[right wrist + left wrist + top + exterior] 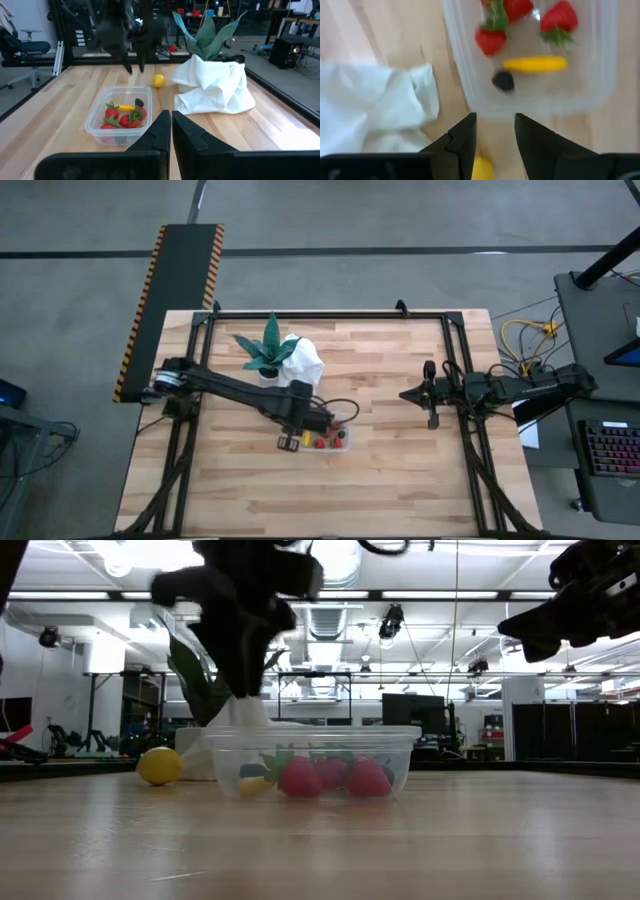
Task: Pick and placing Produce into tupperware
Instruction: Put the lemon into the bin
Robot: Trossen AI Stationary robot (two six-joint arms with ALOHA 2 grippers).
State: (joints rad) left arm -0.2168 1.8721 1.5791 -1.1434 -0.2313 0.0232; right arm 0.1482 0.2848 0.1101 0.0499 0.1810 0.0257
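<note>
Tupperware in the high view sits just ahead of the left gripper, with red strawberries already inside; right gripper waits well apart, fingers clenched on nothing. Low view: lemon lies on the table outside the container, so one piece looks left to place. Left wrist view: fingers part-open and empty, lemon between and below them, tub beyond their tips; right wrist view confirms the lemon beside the tub.

Left gripper hangs over the tabletop, just beside the tub's left end, red strawberries inside. Behind it, plant and white cloth sit together. Right gripper waits well apart near the right edge, pointing inward.
</note>
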